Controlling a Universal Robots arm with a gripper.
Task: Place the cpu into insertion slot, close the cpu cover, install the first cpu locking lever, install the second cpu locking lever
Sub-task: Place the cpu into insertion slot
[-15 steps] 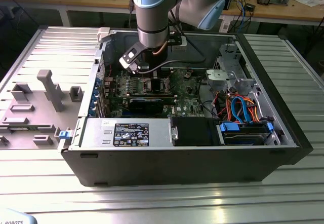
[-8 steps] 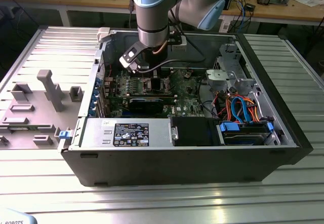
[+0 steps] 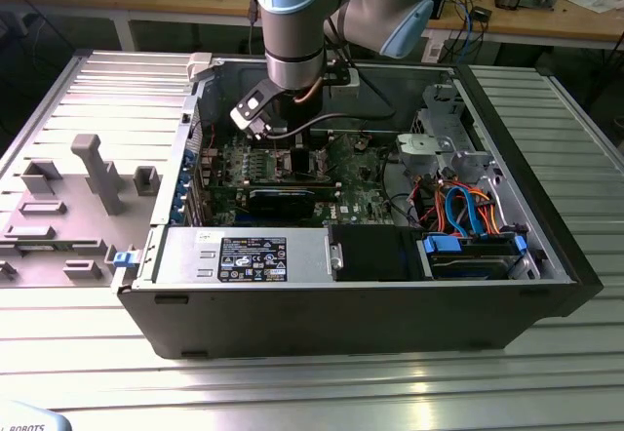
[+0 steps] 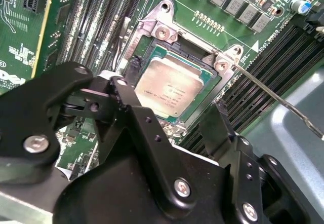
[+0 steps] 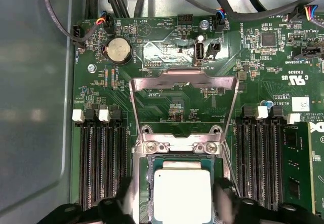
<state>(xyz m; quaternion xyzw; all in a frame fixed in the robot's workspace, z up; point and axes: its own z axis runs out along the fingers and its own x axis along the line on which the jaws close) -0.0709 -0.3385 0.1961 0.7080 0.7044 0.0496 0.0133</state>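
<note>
A: Status on the cpu job?
B: Step 1 looks done. The cpu lies flat in the insertion slot, metal top up, square to the rim.
A: And the hand?
B: The hand hangs right over it. Its fingers are apart, one each side of the chip, not touching it afaict. It's holding nothing.
A: Where's that in the exterior view?
B: The arm reaches in from 12 o'clock. The hand is down inside the pc case on the bench, approx 10 o'clock from the black block.
A: Cover?
B: The cpu cover stands swung up and open, w/ the board showing thru its window. Not closed.
A: Levers?
B: One lever sticks out free from a socket corner, unlatched. The 2nd I can't make out. So 1 of 4 done imo, w/ cover + both levers left.
</note>
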